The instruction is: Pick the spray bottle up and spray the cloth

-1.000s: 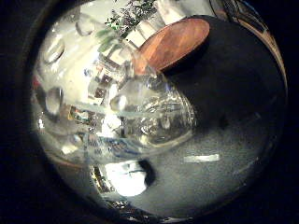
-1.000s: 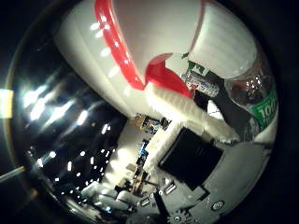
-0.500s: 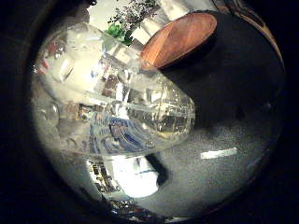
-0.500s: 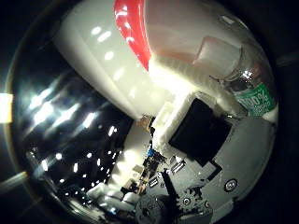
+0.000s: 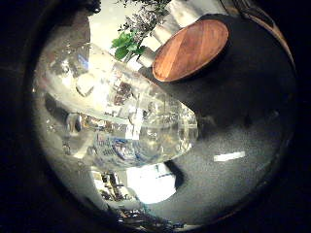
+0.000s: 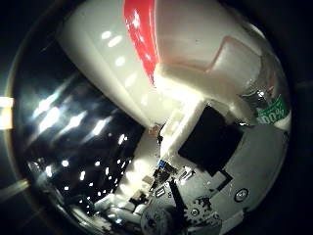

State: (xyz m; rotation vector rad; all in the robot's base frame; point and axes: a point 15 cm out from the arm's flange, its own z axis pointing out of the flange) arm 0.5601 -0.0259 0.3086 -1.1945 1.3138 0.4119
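A dark, finely speckled table top [image 5: 243,136] fills the right and lower part of the little finger side view, with a pale streak of reflected light on it. A round wooden plate [image 5: 192,48] lies on that surface in the upper right of the frame. Just to its left, green leaves of a plant [image 5: 129,41] show at the top of the frame, against a bright stretch of room behind. In the thumb side view the left half of the frame is dark, dotted with many small bright reflections; what lies there cannot be told.

The spray bottle [image 5: 131,121] is very close to the palm. Its clear body fills the left and centre of the little finger side view, lying across the frame with its rounded end pointing toward the right, over the dark table. Whether it touches the table cannot be told. In the thumb side view its white and red spray head [image 6: 161,54] fills the upper part of the frame, and a bit of clear bottle with a green label sits at the right edge.

The hand [image 6: 210,161] shows in the lower right of the thumb side view as white, black and geared grey parts. A white part lies right against the spray head's white underside. Whether the fingers are curled round the bottle or straight cannot be told.
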